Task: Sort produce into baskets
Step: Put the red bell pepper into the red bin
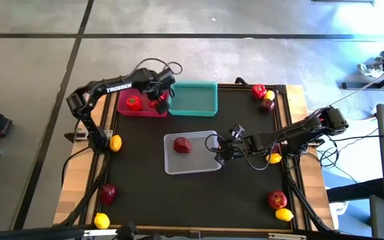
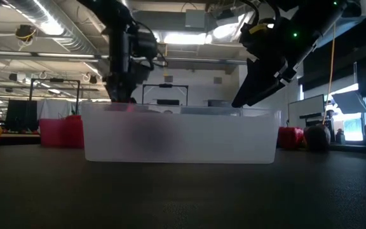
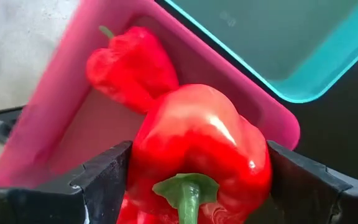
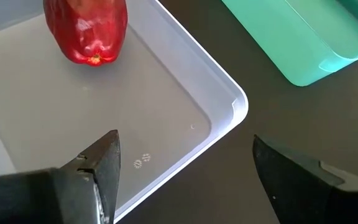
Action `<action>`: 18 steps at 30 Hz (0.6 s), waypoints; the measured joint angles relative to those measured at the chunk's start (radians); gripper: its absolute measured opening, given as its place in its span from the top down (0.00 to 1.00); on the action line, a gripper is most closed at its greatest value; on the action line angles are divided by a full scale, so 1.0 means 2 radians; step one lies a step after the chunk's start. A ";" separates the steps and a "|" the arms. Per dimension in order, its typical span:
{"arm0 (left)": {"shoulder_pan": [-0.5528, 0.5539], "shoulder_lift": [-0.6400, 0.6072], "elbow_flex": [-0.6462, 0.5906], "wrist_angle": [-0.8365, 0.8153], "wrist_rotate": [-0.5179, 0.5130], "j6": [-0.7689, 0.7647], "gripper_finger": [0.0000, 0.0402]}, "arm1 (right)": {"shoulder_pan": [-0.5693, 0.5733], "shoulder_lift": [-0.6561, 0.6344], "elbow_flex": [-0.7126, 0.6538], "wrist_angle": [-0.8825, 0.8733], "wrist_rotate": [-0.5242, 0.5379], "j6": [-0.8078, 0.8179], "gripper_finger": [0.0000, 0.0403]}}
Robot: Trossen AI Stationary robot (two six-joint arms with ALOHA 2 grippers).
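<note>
My left gripper point(image 1: 159, 100) is shut on a glossy red bell pepper point(image 3: 197, 149) over the right end of the pink basket point(image 1: 127, 111), at the table's far left. A second red pepper point(image 3: 132, 65) lies in that basket. The teal basket point(image 1: 193, 99) stands next to it. A dark red apple point(image 1: 182, 145) lies in the grey-white basket point(image 1: 192, 167) at mid-table. My right gripper point(image 1: 220, 150) is open and empty over that basket's right rim point(image 4: 229, 106). My left gripper pinches the held pepper by two opposite sides point(image 3: 143, 168) between its two fingers point(image 3: 104, 180). The green stem point(image 3: 188, 193) points back toward the wrist. The fingers come from above. The pepper is above the pink basket's floor point(image 3: 73, 137); I cannot tell whether it touches.
Loose produce lies round the table's edges: a lemon point(image 1: 115, 143), an apple point(image 1: 108, 193) and a lemon point(image 1: 101, 221) on the left; a pepper point(image 1: 259, 91), a lemon point(image 1: 270, 95) and an apple point(image 1: 267, 104) at far right; a lemon point(image 1: 274, 158), an apple point(image 1: 277, 199) and a lemon point(image 1: 284, 215) on the right.
</note>
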State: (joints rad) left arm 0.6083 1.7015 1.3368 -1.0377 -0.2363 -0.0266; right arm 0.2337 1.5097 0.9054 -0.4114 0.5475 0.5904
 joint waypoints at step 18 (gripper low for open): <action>0.003 0.005 -0.082 0.118 0.036 0.019 0.19 | 0.000 0.000 0.000 0.015 -0.005 -0.002 0.28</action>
State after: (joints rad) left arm 0.6151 1.7107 1.1732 -0.8020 -0.1635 0.0119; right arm 0.2337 1.5097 0.9054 -0.3809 0.5385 0.5858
